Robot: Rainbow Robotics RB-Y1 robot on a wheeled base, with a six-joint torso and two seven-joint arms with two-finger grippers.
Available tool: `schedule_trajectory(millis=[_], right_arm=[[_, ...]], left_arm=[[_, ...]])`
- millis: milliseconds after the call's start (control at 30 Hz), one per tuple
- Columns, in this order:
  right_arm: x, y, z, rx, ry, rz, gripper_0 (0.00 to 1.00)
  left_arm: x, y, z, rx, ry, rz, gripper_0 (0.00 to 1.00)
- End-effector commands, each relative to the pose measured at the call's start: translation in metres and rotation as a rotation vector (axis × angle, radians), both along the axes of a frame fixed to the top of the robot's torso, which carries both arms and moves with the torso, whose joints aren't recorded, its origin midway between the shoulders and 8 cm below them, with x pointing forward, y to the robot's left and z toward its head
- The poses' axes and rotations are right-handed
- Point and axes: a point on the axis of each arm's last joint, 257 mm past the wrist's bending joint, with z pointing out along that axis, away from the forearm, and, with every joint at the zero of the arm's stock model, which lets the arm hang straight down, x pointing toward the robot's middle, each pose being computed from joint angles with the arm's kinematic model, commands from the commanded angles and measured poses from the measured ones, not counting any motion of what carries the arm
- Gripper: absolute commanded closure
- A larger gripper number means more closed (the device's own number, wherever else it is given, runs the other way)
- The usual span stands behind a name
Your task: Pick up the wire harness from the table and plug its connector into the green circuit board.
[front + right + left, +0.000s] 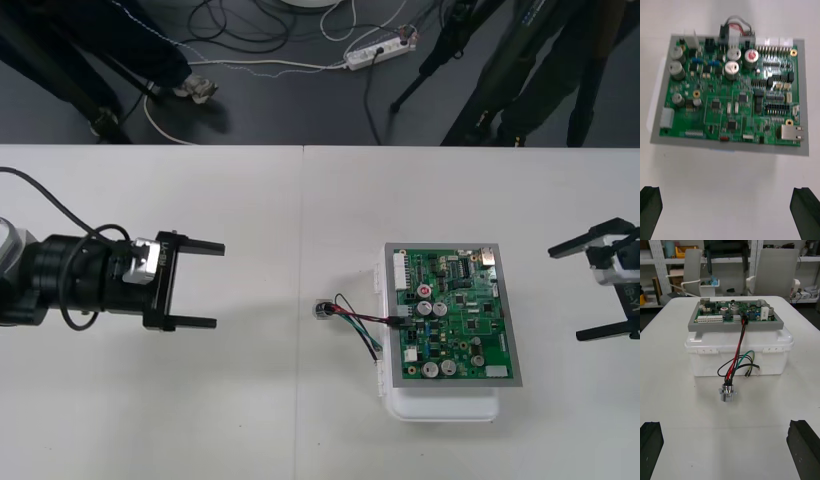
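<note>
The green circuit board lies on its white base right of the table's middle. The wire harness trails from the board's left edge. Its black plug sits in a connector at that edge, with the red, black and green wires hanging down the base. The metal socket rests on the table. My left gripper stands open left of the socket, clear of it. My right gripper is open at the right, off the board; its fingers hold nothing.
The seam between two tabletops runs down the middle, just left of the socket. Dark floor with cables, a power strip and tripod legs lies beyond the far edge. Bare table surrounds the base on all sides.
</note>
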Motion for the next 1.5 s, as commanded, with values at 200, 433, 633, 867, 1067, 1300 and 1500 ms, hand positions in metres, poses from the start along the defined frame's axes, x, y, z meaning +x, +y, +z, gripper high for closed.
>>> schedule_trajectory(millis=[200,433,633,867,1067,1300,1500], right_arm=[[-0.014,0.031,0.055,0.229,0.104,-0.020,0.00],[-0.021,0.045,0.066,0.198,0.094,-0.030,0.00],[-0.024,0.058,0.070,0.211,0.066,-0.011,0.00],[-0.018,0.049,0.065,0.180,0.031,-0.021,0.00],[-0.022,0.049,0.052,0.176,0.028,-0.013,0.00],[-0.035,0.054,0.035,0.152,0.034,-0.013,0.00],[-0.036,0.059,0.040,0.195,0.039,-0.031,0.00]], left_arm=[[-0.029,0.036,0.034,0.146,0.032,0.066,0.03],[-0.048,0.034,0.045,0.176,0.047,0.094,0.03],[-0.052,0.031,0.069,0.198,0.037,0.131,0.03],[-0.050,0.033,0.077,0.207,0.028,0.156,0.03],[-0.045,0.038,0.074,0.280,-0.017,0.182,0.03],[-0.038,0.046,0.063,0.326,-0.021,0.212,0.03],[-0.036,0.050,0.059,0.346,-0.023,0.225,0.03]])
